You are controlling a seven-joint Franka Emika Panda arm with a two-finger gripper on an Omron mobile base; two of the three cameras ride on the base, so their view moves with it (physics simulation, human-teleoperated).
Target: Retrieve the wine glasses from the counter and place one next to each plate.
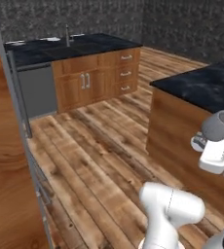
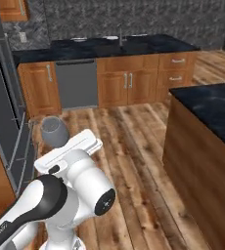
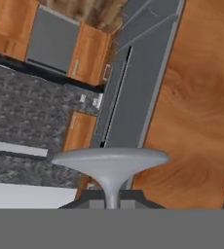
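My gripper is shut on the thin stem of a translucent grey wine glass, whose round foot spreads just above the fingertips in the hand view. The glass's rounded bowl pokes out past the white hand, in the air beside the island counter. From the other side the bowl hangs above the floor, left of the island counter. A second black counter runs along the back wall. The plates are on that back counter.
A wooden panel with a grey frame stands close on the left. A grey dishwasher sits under the back counter among brown cabinets, and a faucet rises above it. Open plank floor lies between.
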